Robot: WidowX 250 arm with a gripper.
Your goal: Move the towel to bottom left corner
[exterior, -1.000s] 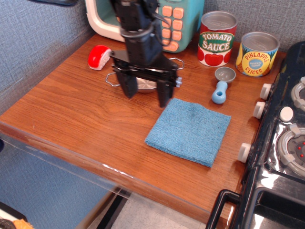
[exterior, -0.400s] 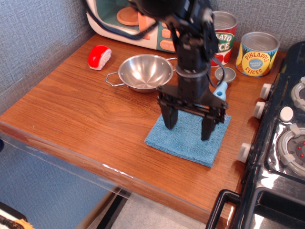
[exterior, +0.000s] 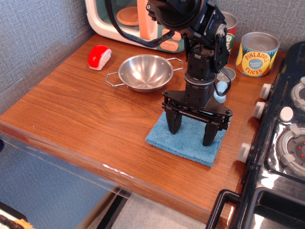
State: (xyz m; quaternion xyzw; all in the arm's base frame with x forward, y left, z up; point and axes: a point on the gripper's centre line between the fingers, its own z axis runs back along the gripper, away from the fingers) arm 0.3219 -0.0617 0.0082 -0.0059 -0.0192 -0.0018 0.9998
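Directly beneath the spread pincer (exterior: 191, 132): towel (exterior: 183, 143).

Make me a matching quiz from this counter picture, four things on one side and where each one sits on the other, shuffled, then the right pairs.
Things:
1. towel
2. bowl
3. pineapple can
4. red and white toy

Places:
A. back of the counter, nearest the stove
B. under the open fingers of the gripper
C. far left, near the wall
D. in front of the toy microwave, left of the arm

Pairs: 1-B, 2-D, 3-A, 4-C
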